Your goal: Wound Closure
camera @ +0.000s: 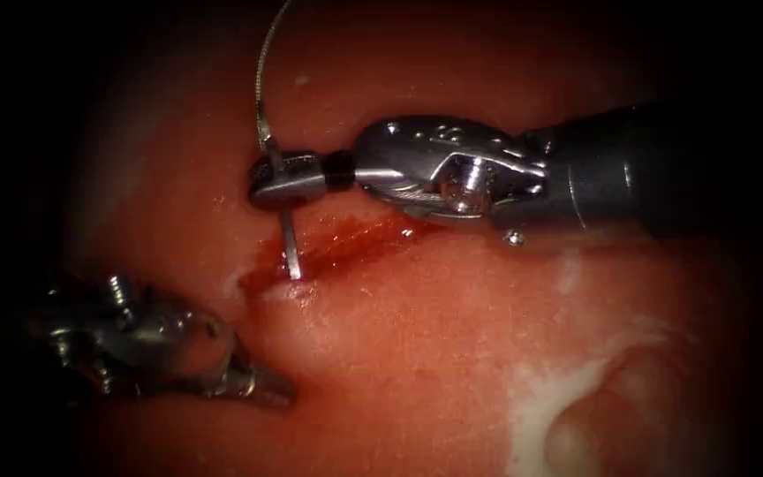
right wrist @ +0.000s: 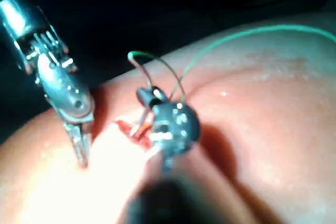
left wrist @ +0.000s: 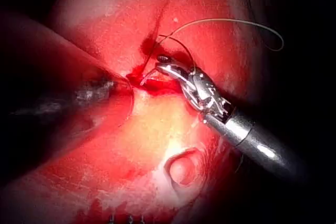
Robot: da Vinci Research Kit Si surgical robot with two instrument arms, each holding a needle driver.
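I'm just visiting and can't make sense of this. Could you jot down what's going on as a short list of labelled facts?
Setting: bench practice on tissue with a cut, wet with red fluid.
Right tool: jaws shut on the needle, gripping it near the end where the thread joins.
Needle: its free end points down to the cut's left end; whether the tip is in the tissue, I cannot tell.
Thread: runs up from the needle and away.
Left tool: below and left of the cut, jaws shut, holding nothing.
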